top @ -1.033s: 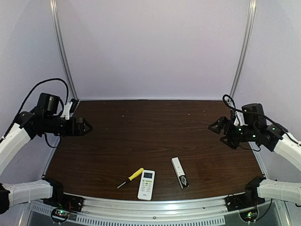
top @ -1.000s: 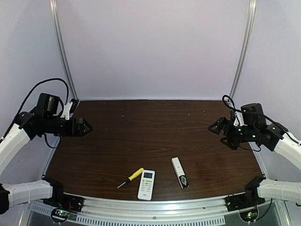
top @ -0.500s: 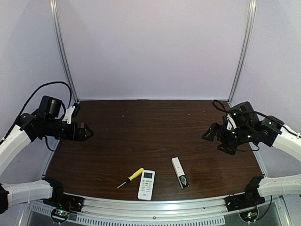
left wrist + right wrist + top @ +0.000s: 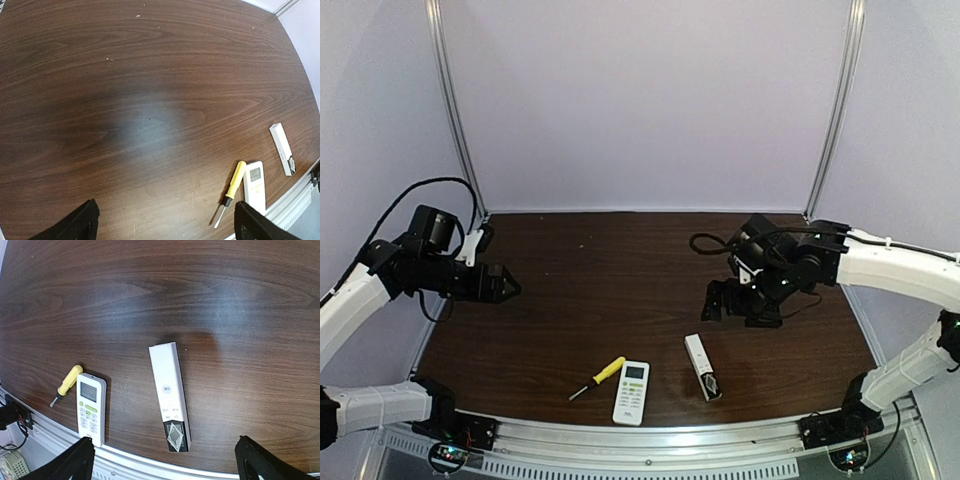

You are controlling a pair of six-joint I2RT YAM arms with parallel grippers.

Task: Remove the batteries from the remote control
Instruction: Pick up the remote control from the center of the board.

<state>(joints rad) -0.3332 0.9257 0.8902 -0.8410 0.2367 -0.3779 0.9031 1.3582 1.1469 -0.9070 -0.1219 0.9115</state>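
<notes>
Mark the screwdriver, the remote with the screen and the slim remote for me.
screwdriver (image 4: 69,380), right wrist view, on the yellow handle.
remote with the screen (image 4: 91,412), right wrist view, on its buttons below the screen.
slim remote (image 4: 168,385), right wrist view, on its white body.

Dark brown tabletop (image 4: 620,270), streaky wood grain all across it, fills the middle of the top view. Pale lilac wall (image 4: 640,100) above, silver rails (image 4: 451,110) up the sides. Lower centre: screwdriver (image 4: 599,377), yellow handle, black collar, silvery shaft. To its right, broad white remote (image 4: 632,391), grey display, green button. Further right, slim white remote (image 4: 698,358), its near end black. Left arm (image 4: 345,305) and right arm (image 4: 900,265): white shells, black joints.
</notes>
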